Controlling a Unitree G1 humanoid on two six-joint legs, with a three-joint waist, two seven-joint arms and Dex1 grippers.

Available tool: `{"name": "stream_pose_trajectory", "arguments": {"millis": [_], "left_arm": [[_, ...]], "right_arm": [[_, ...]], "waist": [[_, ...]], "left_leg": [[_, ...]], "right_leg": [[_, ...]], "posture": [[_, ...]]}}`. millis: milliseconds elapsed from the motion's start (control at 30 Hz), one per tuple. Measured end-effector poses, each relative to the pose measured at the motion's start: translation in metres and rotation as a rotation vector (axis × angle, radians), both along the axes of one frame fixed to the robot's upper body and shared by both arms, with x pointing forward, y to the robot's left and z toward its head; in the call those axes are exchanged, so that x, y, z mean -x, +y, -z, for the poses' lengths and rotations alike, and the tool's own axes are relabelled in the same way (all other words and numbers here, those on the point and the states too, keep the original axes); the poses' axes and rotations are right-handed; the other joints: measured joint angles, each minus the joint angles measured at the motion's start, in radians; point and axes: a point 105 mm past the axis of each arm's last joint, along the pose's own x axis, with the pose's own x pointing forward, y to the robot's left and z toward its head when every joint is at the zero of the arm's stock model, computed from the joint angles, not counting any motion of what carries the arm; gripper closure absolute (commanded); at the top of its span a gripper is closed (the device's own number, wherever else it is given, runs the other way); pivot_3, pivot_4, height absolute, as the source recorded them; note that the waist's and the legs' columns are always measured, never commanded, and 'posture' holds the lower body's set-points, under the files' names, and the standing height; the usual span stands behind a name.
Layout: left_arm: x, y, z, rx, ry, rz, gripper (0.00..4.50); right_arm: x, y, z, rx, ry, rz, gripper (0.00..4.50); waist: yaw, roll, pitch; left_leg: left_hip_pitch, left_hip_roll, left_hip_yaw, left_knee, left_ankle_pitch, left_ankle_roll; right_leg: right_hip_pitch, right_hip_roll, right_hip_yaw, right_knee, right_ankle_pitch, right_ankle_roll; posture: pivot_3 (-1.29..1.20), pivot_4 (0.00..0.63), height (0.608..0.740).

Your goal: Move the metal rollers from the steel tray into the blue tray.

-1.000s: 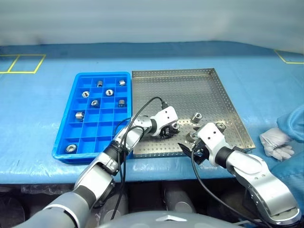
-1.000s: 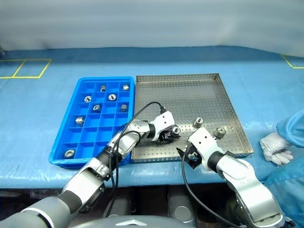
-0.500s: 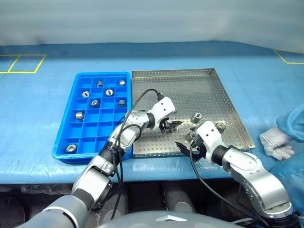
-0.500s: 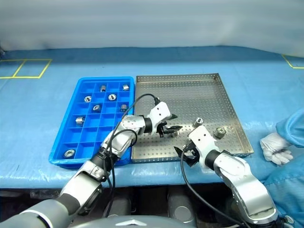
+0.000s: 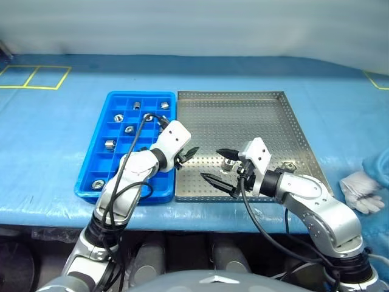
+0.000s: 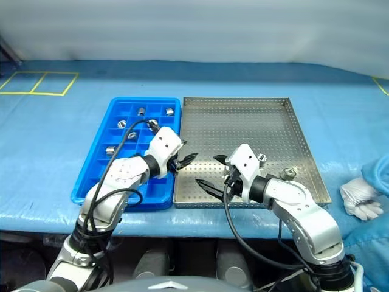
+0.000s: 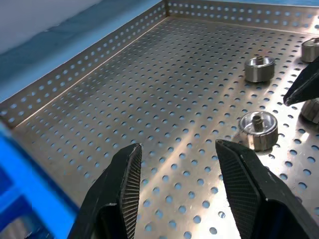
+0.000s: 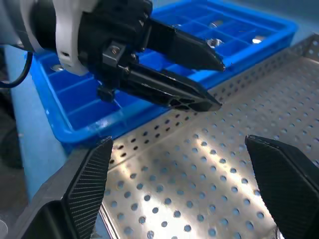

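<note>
Left gripper (image 5: 189, 152) is hovering over the seam between the blue tray (image 5: 91, 172) and the steel tray (image 5: 285, 115), fingers (image 7: 122, 186) parted a little, nothing between them, pointing out over the steel tray's dotted floor. Right gripper (image 5: 220, 165) is hanging over the near part of the steel tray, fingers spread wide and empty, tips aiming at the left gripper, the two close but not touching. Metal rollers (image 5: 230, 163) are sitting loose on the steel tray just beside the right gripper, another one (image 5: 288, 165) is lying near the tray's right rim. More rollers (image 5: 110, 144) are lying in separate compartments of the blue tray, mostly toward its far end, one (image 5: 96, 184) in a near corner cell. Both trays are resting side by side, touching, on the blue tabletop (image 5: 55, 121). A person's gloved hand (image 5: 361, 184) is resting on the tabletop at the right edge.
</note>
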Motion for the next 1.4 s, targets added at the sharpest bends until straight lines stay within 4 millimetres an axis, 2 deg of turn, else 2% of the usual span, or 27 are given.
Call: {"name": "stream_pose_trajectory", "arguments": {"millis": [100, 233, 433, 633, 867, 967, 1100, 1400], "left_arm": [[0.000, 0.029, -0.003, -0.034, -0.010, -0.165, 1.96], [0.002, 0.057, 0.000, -0.061, -0.002, -0.333, 1.96], [0.007, 0.070, 0.013, -0.087, 0.038, -0.415, 1.96], [0.012, 0.079, 0.017, -0.102, 0.044, -0.466, 1.96], [0.009, 0.088, 0.027, -0.131, 0.068, -0.516, 1.96], [0.007, 0.091, 0.033, -0.154, 0.081, -0.511, 1.39], [0.006, 0.090, 0.031, -0.156, 0.065, -0.508, 0.09], [0.001, 0.080, 0.018, -0.050, 0.021, -0.485, 0.03]], "right_arm": [[-0.004, 0.004, 0.004, 0.010, 0.014, -0.031, 0.00], [-0.008, 0.004, 0.011, 0.020, 0.045, -0.044, 0.00], [-0.013, -0.002, 0.024, 0.065, 0.080, -0.022, 0.00], [-0.013, -0.005, 0.027, 0.079, 0.084, -0.012, 0.00], [-0.013, -0.006, 0.030, 0.082, 0.092, -0.001, 0.00], [-0.013, -0.008, 0.031, 0.084, 0.093, 0.013, 0.00], [-0.014, -0.009, 0.031, 0.084, 0.093, 0.023, 0.00], [-0.014, -0.010, 0.033, 0.091, 0.095, 0.034, 0.00]], "waist": [[0.021, 0.000, 0.000], [0.050, 0.000, 0.000], [0.079, -0.001, 0.000], [0.083, -0.001, 0.000], [0.082, -0.001, 0.001], [0.081, -0.001, 0.001], [0.081, -0.001, 0.001], [0.079, -0.001, 0.001]], "left_leg": [[0.000, 0.000, 0.000, -0.001, 0.000, 0.000], [0.000, 0.000, 0.000, -0.002, 0.000, 0.000], [-0.001, 0.000, 0.000, -0.003, 0.000, 0.000], [-0.001, 0.000, 0.000, -0.003, 0.000, 0.000], [-0.001, 0.000, 0.000, -0.003, 0.000, 0.000], [-0.001, 0.000, 0.001, -0.003, 0.000, 0.000], [-0.001, 0.000, 0.000, -0.003, 0.000, 0.000], [-0.002, 0.000, 0.001, -0.004, 0.000, 0.000]], "right_leg": [[0.000, 0.000, -0.001, 0.000, 0.000, -0.001], [0.000, -0.001, -0.001, -0.001, -0.001, -0.001], [-0.001, -0.002, -0.001, -0.002, -0.001, -0.002], [-0.001, -0.002, -0.002, -0.002, -0.001, -0.002], [-0.001, -0.002, -0.002, -0.002, -0.001, -0.002], [-0.002, -0.002, -0.002, -0.002, -0.001, -0.002], [-0.002, -0.002, -0.002, -0.002, -0.001, -0.002], [-0.002, -0.002, -0.002, -0.002, -0.001, -0.002]], "posture": [[0.18, 0.150, 0.740], [0.20, 0.150, 0.740], [0.21, 0.150, 0.740], [0.21, 0.150, 0.740], [0.18, 0.150, 0.740], [0.18, 0.150, 0.740], [0.18, 0.150, 0.740], [0.18, 0.150, 0.740]]}}
